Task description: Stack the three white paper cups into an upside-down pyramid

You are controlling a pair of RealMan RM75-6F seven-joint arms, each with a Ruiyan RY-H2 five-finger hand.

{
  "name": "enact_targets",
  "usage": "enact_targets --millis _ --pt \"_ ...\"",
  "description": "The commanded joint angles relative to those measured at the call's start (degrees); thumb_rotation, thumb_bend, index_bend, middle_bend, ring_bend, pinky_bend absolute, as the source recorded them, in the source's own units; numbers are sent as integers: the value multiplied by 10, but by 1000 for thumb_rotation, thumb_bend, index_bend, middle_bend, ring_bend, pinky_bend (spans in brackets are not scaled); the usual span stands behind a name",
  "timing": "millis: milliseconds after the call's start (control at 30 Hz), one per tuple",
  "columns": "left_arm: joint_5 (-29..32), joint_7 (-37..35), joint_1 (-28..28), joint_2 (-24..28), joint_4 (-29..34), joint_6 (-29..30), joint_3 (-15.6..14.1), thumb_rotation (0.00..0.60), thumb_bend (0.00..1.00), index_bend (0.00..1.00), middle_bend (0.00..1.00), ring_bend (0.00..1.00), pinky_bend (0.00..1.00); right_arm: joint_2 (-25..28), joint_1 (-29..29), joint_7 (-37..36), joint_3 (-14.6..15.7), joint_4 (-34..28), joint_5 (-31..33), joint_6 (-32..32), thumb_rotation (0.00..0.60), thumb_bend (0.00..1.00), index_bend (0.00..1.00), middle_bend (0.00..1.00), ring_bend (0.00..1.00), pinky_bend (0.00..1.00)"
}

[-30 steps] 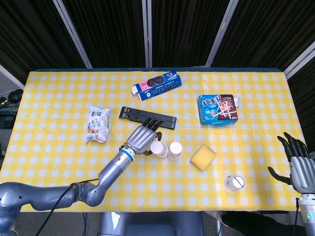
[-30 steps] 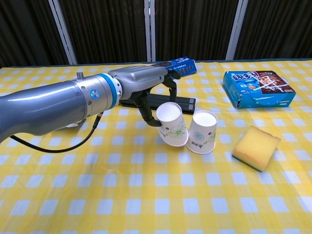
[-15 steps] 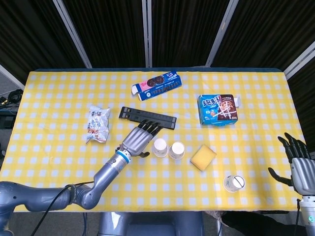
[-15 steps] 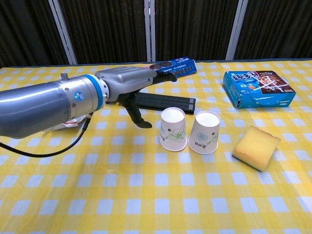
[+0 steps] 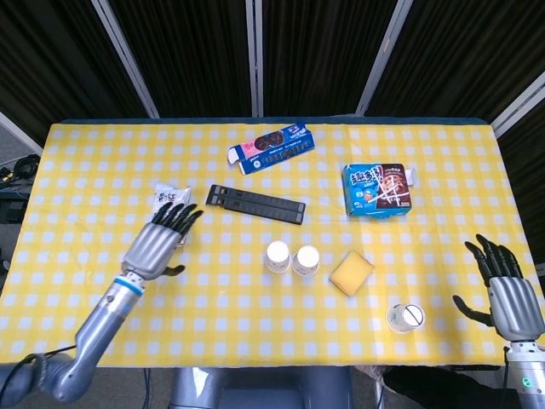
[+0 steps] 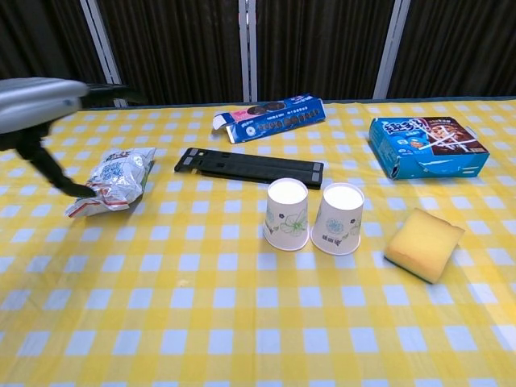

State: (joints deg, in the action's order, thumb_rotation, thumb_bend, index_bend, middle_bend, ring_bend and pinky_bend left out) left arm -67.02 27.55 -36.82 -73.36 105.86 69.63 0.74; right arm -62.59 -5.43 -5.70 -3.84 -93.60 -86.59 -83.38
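Table (image 5: 102, 170): yellow checked cloth.

Left hand (image 5: 162, 239): fingers spread, nothing held, near the table's left edge.

Right hand (image 5: 511, 298): fingers spread, nothing held, at the right edge.

Base cups (image 5: 291, 259): two set upside down, just beside each other, mid-table.

Third cup (image 5: 404, 318): near the right front edge, apart; judged next to be fetched and placed on top.

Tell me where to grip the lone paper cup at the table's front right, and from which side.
Grip the lone white paper cup around its side wall, coming from the right with the right robot hand, which is nearest. Nothing stands between them, and the yellow sponge lies on the cup's far left.
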Motion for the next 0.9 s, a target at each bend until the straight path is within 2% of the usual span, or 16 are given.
enact_targets --millis 33,133,333,533,900 --pt "-66 -11 78 78 43 80 -68 600 146 0 0 0 0 2 -2 5 7 -13 -8 7 600 134 124 0 0 0" --pt "-89 -17 116 94 44 118 -88 600 146 0 0 0 0 9 -6 9 17 -32 -11 25 600 128 122 0 0 0" --pt "-106 -57 154 109 35 146 -102 600 146 0 0 0 0 18 -25 42 37 -71 -19 79 600 127 215 0 0 0" --pt "-115 -89 162 119 30 145 -92 600 146 0 0 0 0 14 -54 99 42 -119 -8 138 600 127 226 0 0 0" --pt "-136 -96 168 123 28 116 -85 600 145 0 0 0 0 10 -91 214 43 -175 74 217 600 128 213 0 0 0"
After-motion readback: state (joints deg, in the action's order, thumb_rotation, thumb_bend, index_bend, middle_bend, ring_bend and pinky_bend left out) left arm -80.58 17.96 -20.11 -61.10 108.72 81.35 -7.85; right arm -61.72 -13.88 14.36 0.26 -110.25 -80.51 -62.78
